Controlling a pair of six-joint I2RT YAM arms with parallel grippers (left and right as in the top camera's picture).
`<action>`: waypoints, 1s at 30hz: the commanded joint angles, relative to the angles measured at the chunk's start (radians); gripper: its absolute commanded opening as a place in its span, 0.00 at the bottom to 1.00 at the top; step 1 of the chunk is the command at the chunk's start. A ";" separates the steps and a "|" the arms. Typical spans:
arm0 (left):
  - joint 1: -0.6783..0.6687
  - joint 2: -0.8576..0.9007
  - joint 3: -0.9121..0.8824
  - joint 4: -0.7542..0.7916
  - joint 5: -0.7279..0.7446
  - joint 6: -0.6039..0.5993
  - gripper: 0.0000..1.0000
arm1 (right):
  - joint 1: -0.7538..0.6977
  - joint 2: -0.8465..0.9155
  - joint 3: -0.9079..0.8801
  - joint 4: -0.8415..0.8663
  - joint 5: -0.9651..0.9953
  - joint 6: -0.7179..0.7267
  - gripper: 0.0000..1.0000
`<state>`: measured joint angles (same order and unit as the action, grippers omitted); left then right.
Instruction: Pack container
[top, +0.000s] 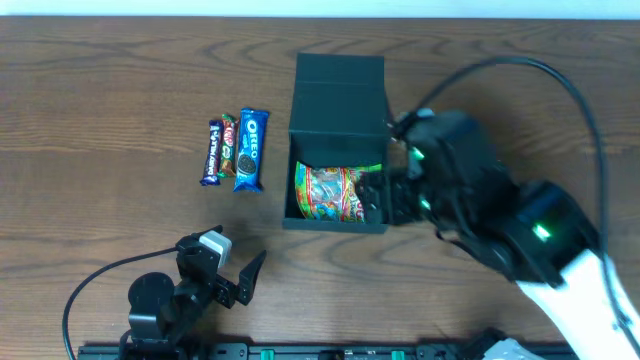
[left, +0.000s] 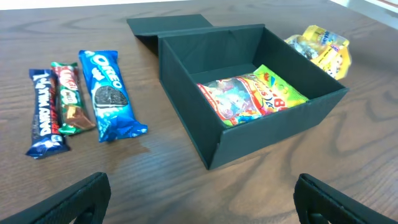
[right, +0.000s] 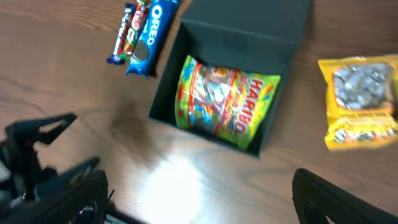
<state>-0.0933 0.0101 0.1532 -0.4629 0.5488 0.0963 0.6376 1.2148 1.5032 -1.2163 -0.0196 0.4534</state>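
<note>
My right hand (right: 199, 182) hangs with its fingers wide apart over the near right edge of the container (top: 335, 224) — open at mid-table, lid laid back to the far side, a candy bag (top: 335, 192) inside. My left hand (top: 243, 280), also spread, sits well to its near left — three snack bars (top: 235, 150) lie to its left.

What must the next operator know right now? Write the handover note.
Left gripper: open, empty, away from the container.
Right gripper: open, empty, over the container's right side.
Done: Haribo bag in the open container.
To pack: three bars left of it, yellow packet right of it.
Lid not yet closed.
</note>
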 joint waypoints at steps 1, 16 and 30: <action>0.002 -0.006 -0.020 -0.006 0.151 -0.161 0.95 | -0.004 -0.040 0.004 -0.039 0.004 -0.034 0.94; 0.002 -0.006 -0.020 0.291 0.289 -0.684 0.95 | -0.002 -0.066 -0.017 -0.100 0.004 -0.043 0.94; 0.002 0.555 0.229 0.345 0.027 -0.339 0.95 | -0.002 -0.066 -0.017 -0.080 0.004 -0.092 0.95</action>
<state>-0.0933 0.4316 0.2974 -0.1078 0.6518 -0.4118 0.6376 1.1515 1.4895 -1.2972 -0.0196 0.3889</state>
